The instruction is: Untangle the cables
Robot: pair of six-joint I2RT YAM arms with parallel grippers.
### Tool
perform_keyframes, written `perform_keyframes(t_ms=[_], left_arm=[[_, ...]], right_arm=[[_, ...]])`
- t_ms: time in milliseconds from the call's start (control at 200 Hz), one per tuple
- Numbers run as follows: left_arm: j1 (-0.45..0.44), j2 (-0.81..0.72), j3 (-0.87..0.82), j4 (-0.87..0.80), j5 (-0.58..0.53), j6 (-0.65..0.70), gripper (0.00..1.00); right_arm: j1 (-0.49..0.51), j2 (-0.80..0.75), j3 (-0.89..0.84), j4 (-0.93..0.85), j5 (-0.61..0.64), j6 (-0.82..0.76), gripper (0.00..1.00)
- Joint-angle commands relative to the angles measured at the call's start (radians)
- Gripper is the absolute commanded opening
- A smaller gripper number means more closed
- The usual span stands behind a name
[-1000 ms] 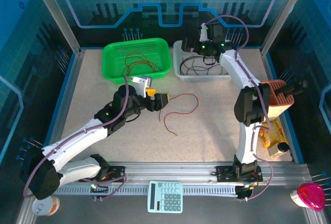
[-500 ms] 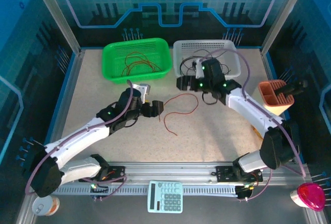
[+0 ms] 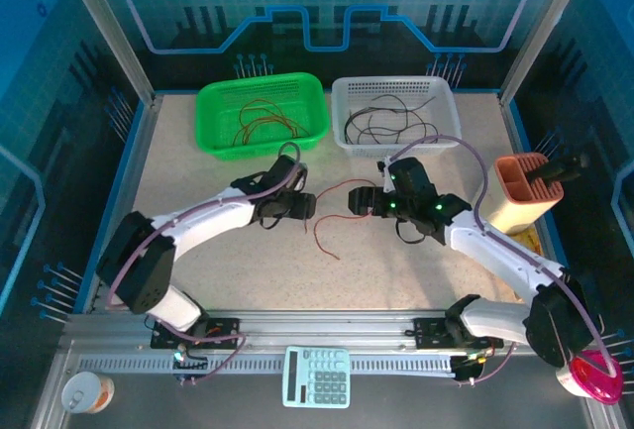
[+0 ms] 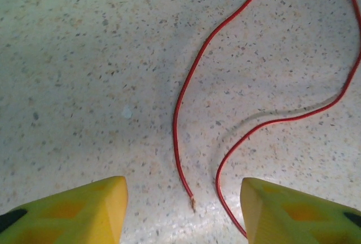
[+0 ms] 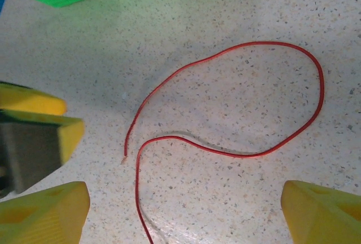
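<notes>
**A:** What has just changed?

**B:** The right gripper (image 3: 359, 201) has left the white basket (image 3: 446, 102), which is now well behind it. It has swung down over the table (image 3: 376, 280) and faces the left gripper (image 3: 300, 206). The left arm has folded in, and its gripper has come low over the red wire (image 4: 175, 121).

**A:** Has the wire itself moved?

**B:** No. It lies flat in the same loose loop, between the two grippers and crossing no other cable.

**A:** And the jaws?

**B:** The right gripper is spread wide and empty, with the loop on the table just ahead of its fingers. The left fingers stand apart with a clear gap. The wire's cut end lies in that gap, just ahead of the tips, and touches neither pad. Nothing is held.

**A:** What does that mean for the task?

**B:** I judge the left gripper is lined up to pinch the cut end, with the right one placed to help with the loop. Beyond the left gripper, the green basket (image 3: 213, 102) holds red wires (image 3: 263, 117). Beyond the right one, the white basket holds black wires (image 3: 381, 127). So this loose wire looks like the last one out, and probably belongs with the reds.

**A:** Any risk?

**B:** The wire is thin and lies flat on the table, so the pads could close above it and miss.
</notes>
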Motion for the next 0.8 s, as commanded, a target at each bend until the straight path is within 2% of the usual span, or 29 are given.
perform_keyframes(t_ms=[0,255,385,790], left_arm=[[-0.003,0.084,0.072,-0.059,-0.012,0.055,0.54],[-0.006,0.252,0.174,-0.09,-0.028,0.07,0.54],[-0.012,0.301,0.203,-0.085,-0.042,0.071,0.51],[-0.045,0.41,0.24,-0.099,-0.125,0.067,0.32]], right_arm=[[0.024,-0.04,-0.027,0.001,0.017,0.035,0.89],[0.041,-0.079,-0.06,0.0,0.018,0.064,0.89],[0.048,-0.112,-0.064,-0.01,0.028,0.072,0.89],[0.049,-0.173,-0.01,-0.055,0.047,0.06,0.89]])
